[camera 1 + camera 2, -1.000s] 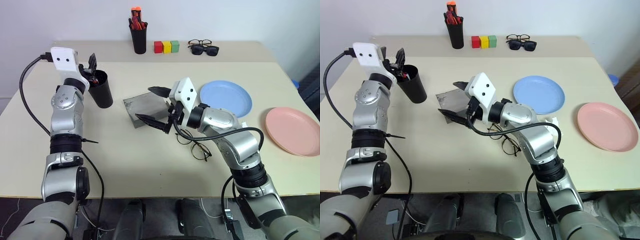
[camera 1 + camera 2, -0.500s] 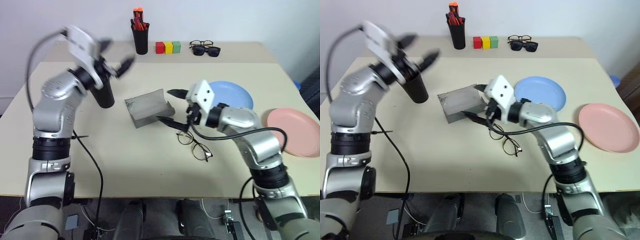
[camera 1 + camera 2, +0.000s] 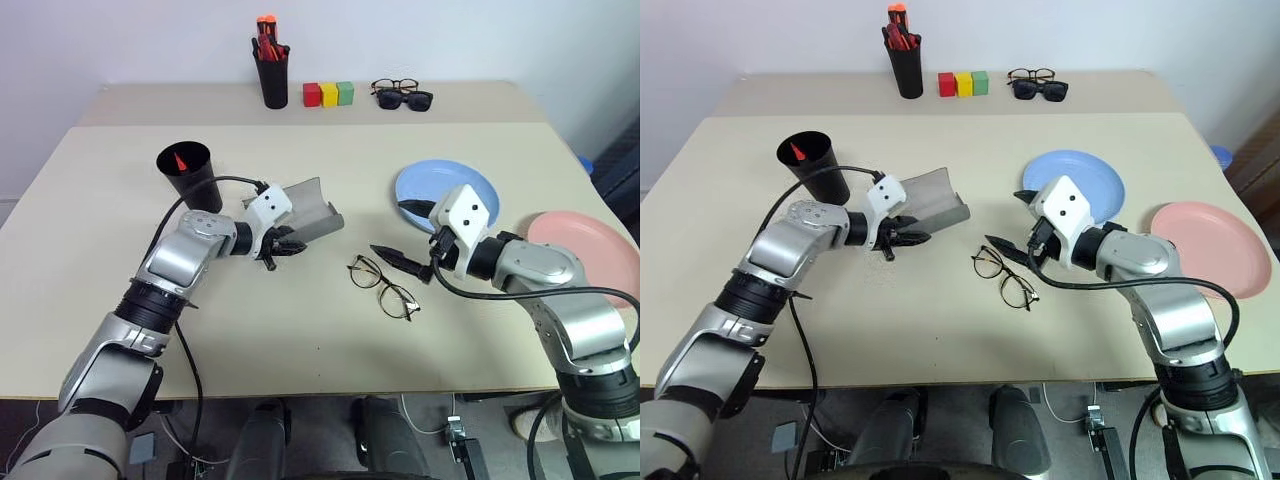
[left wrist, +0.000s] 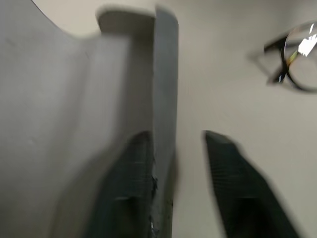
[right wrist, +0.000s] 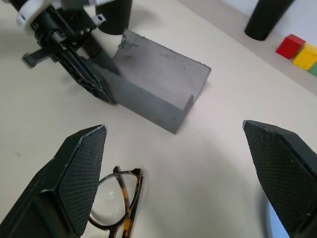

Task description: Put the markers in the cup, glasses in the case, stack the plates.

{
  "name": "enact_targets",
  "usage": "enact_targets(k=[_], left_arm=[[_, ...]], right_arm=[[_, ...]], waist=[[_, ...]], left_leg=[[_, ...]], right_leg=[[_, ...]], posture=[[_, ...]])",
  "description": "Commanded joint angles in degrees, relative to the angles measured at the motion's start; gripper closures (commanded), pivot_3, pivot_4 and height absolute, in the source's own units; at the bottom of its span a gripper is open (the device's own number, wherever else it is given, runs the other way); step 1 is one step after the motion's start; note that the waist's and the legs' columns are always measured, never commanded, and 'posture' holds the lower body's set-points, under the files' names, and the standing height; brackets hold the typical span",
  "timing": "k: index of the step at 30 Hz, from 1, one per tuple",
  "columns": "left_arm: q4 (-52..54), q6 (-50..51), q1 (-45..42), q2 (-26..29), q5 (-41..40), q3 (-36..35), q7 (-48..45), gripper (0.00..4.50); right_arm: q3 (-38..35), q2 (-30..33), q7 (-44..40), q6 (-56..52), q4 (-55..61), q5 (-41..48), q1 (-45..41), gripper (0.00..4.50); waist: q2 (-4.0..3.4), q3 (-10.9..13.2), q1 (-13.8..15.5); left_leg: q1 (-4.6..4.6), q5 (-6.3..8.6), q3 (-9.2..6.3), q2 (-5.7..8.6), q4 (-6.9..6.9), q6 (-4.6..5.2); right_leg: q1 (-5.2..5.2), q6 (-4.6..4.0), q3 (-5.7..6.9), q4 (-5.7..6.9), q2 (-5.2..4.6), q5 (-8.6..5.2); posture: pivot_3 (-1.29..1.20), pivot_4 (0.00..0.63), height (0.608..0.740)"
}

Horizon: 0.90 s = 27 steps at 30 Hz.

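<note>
- Cup (image 3: 188,174): stands far left with a red marker tip (image 3: 180,160) inside; the left arm has left it.
- Left gripper (image 3: 283,247): now straddling the near wall of the open case (image 3: 305,210), not yet clamped on it.
- Glasses (image 3: 383,288): lie loose right of the case.
- Right gripper (image 3: 408,237): spread wide, has withdrawn right, hovering beside the glasses; pickup likely next.

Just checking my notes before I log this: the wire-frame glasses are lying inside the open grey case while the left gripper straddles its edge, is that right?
Not quite. The glasses lie on the table beside the case, not inside it, as the left eye view shows. The left gripper does straddle the case's edge, but has not closed on it yet.
</note>
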<state>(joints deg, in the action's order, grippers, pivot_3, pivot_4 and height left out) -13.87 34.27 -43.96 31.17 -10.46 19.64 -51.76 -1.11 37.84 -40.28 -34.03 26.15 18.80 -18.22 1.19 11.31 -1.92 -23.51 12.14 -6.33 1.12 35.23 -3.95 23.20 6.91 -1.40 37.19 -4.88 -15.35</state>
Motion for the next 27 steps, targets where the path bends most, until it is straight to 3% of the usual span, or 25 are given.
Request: enact_targets(k=[1,5,8,9,11,18,27], left_arm=[[-1.7,-6.4,-2.4,0.0,4.0,1.1,-1.4,4.39],[0.8,-23.1,0.0,2.3,3.6,1.7,-12.5,4.39],[1.9,-22.3,0.0,3.8,1.7,1.4,-19.7,4.39],[1.3,-21.9,-0.3,4.1,2.1,1.5,-20.9,4.16],[-0.2,-22.2,-0.9,4.6,3.2,1.8,-22.7,3.61],[-5.1,-28.4,-1.8,2.2,7.2,-0.6,-18.0,0.16],[2.4,-26.0,3.6,5.2,3.5,-7.7,-16.3,0.16]], right_arm=[[-2.5,0.7,1.4,-1.4,3.9,1.0,0.9,0.00],[-3.9,0.9,1.7,-6.9,6.2,4.4,2.7,0.00],[-2.9,3.1,1.2,-12.8,8.9,6.4,5.5,0.00],[-2.2,3.6,1.6,-13.9,9.4,6.3,6.1,0.00],[-0.5,4.3,2.4,-15.9,9.9,5.6,6.7,0.00],[2.8,3.6,5.2,-20.8,9.8,4.9,5.0,0.00],[6.4,9.2,3.0,-18.0,7.9,1.4,5.2,0.00]], waist=[[0.00,0.0,0.0],[0.00,0.0,0.0],[0.00,0.0,0.2],[-0.01,0.0,0.2],[-0.01,0.0,0.2],[-0.01,0.0,0.6],[-0.01,0.0,0.8]], left_leg=[[0.00,0.00,0.00,0.00,0.00,0.00],[-0.01,0.00,0.01,0.00,-0.01,0.00],[-0.01,0.00,0.01,0.00,-0.06,0.00],[-0.02,0.00,0.00,0.00,-0.06,0.00],[-0.01,0.01,0.03,0.00,-0.01,0.02],[-0.02,0.03,0.03,0.01,0.02,0.05],[-0.02,0.05,0.03,0.01,0.02,0.08]], right_leg=[[0.00,0.00,0.00,0.00,0.00,0.00],[0.00,0.00,0.00,-0.02,-0.02,0.00],[0.01,-0.02,0.00,-0.05,-0.05,-0.01],[0.01,-0.02,0.01,-0.05,-0.04,-0.01],[-0.01,-0.02,0.00,-0.04,-0.04,-0.01],[-0.02,0.00,-0.01,-0.05,-0.05,0.00],[-0.01,0.00,0.00,-0.05,-0.05,-0.01]], posture=[[0.00,0.150,0.740],[0.00,0.150,0.740],[0.00,0.150,0.740],[0.00,0.150,0.740],[0.00,0.150,0.740],[0.00,0.150,0.740],[0.00,0.150,0.740]])
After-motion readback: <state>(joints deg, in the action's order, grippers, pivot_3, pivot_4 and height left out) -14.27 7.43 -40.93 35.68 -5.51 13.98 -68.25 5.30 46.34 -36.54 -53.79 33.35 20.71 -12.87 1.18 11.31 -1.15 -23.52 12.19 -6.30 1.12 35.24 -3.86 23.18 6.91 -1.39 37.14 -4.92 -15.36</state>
